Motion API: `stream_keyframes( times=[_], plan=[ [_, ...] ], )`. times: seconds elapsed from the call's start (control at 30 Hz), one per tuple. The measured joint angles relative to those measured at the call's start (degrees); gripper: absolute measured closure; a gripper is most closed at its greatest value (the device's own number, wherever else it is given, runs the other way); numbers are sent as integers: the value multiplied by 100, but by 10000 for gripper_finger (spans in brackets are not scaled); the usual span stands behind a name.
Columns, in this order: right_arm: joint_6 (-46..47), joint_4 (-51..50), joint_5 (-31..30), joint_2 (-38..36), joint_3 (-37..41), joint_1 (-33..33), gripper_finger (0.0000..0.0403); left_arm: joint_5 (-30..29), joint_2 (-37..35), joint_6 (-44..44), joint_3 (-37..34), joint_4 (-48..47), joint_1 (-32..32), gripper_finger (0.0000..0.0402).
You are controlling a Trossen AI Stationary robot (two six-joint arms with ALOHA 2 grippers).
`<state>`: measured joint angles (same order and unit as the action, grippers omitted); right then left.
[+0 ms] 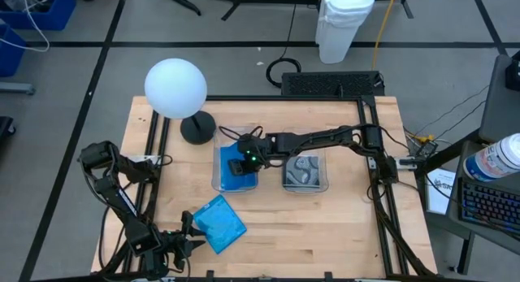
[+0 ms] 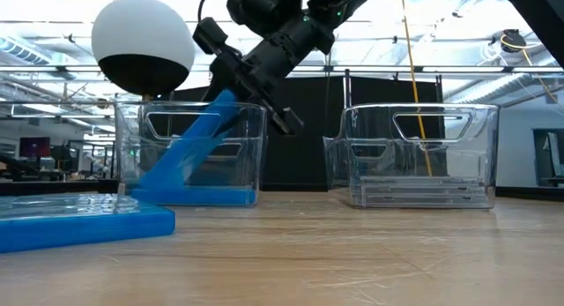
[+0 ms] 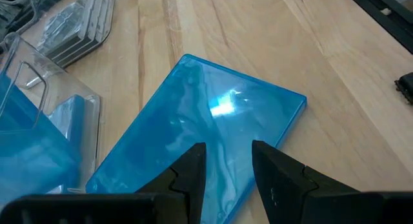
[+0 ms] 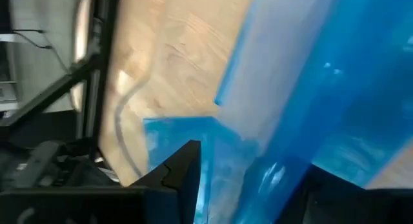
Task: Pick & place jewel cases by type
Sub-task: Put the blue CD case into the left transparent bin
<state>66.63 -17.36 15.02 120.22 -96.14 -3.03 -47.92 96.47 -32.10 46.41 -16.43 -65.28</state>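
Note:
A blue jewel case (image 2: 189,152) stands tilted in the left clear bin (image 1: 218,172). Its lower edge rests on blue cases lying flat there (image 2: 198,197). My right gripper (image 2: 264,112) is above that bin, slanting down, open, with the tilted case's upper part (image 4: 310,88) between its fingers. The right bin (image 2: 419,156) holds clear cases with grey inserts (image 1: 305,170). Another blue case (image 1: 219,223) lies flat near the table's front edge. My left gripper (image 3: 229,159) stands open at its near left corner, with nothing between its fingers. My right gripper has its fingers on either side of the tilted blue case's upper edge (image 4: 271,172), coming slantwise from above and the right. A gap shows beside one finger (image 4: 184,175). Whether the other finger touches the case, I cannot tell.
A white globe lamp (image 1: 175,87) on a black round base (image 1: 197,127) stands just beyond the left bin's far left corner. Bare wood lies at the table's near right (image 1: 325,233). Black frame rails run along the table's left and right sides.

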Motion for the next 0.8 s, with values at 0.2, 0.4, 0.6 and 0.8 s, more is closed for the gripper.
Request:
stream_keyframes(
  times=[0.2,0.4,0.6,0.8],
  plan=[
    [-76,-306,-7,-61,0,22,270,9,0,-19,0,5,0,270],
    [-206,-478,-94,-90,0,48,269,9,0,-15,0,15,0,270],
    [-441,-807,-385,-296,0,52,272,9,0,-26,2,20,0,270],
    [-744,-1352,-861,-618,0,50,273,6,0,-64,2,22,0,270]
  ],
)
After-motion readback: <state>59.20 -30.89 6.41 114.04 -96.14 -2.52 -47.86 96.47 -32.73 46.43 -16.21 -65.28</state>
